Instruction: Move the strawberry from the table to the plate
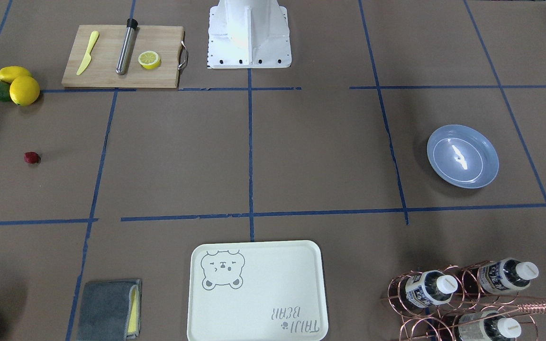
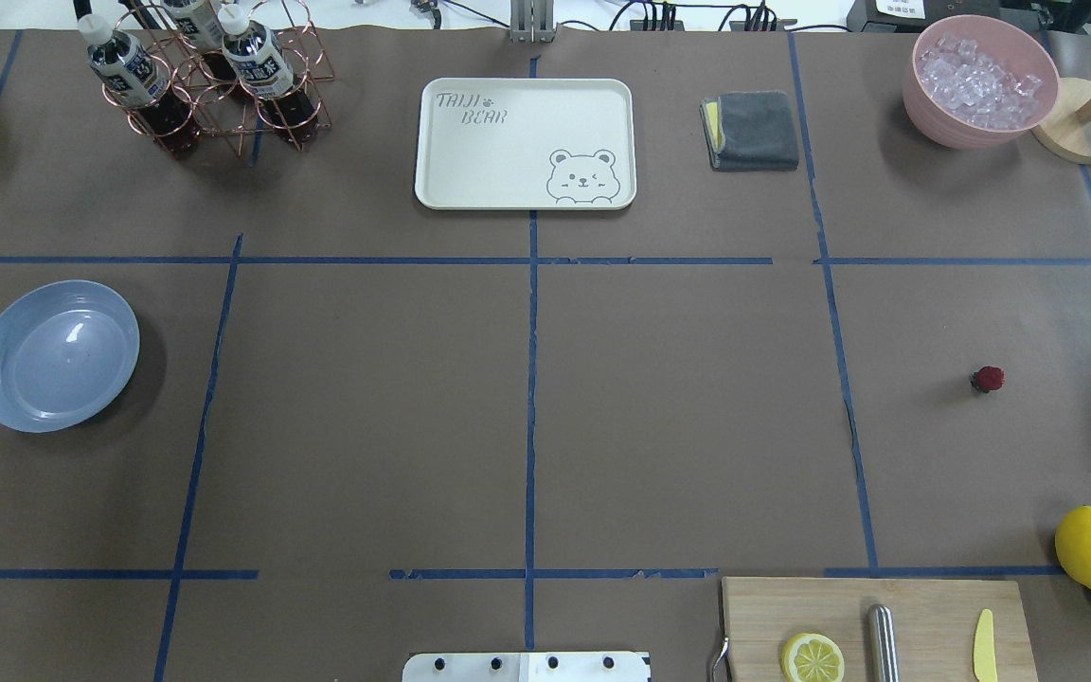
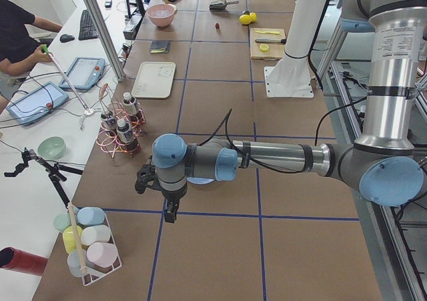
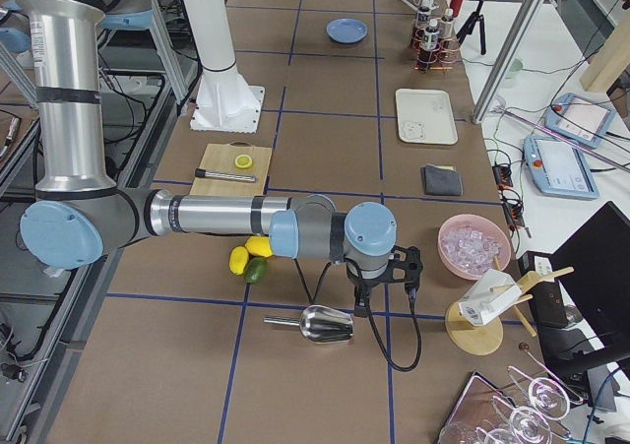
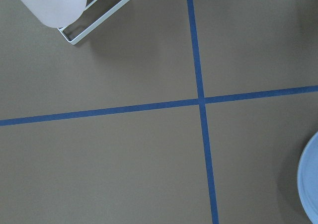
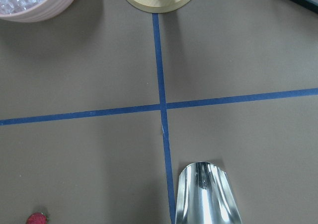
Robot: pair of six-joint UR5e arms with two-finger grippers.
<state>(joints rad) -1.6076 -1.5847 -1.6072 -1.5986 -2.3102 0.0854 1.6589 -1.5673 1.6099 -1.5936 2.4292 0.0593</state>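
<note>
The strawberry (image 1: 31, 157) (image 2: 987, 379) is a tiny dark red berry lying alone on the table (image 2: 678, 417), on the robot's right side. It also shows at the bottom left corner of the right wrist view (image 6: 37, 218). The pale blue plate (image 2: 56, 355) (image 1: 462, 156) sits empty on the robot's left side, and its rim edges into the left wrist view (image 5: 310, 184). My left gripper (image 3: 171, 211) hangs near the plate and my right gripper (image 4: 362, 301) hangs close to the strawberry's area. Both show only in side views, and both are open.
Two lemons and an avocado (image 1: 14, 84) lie near a wooden cutting board (image 1: 121, 57). A cream bear tray (image 2: 525, 142), a folded grey cloth (image 2: 752, 130), a bottle rack (image 2: 200, 80) and a pink bowl of ice (image 2: 979, 80) line the far side. A metal scoop (image 6: 206, 196) lies near the right gripper.
</note>
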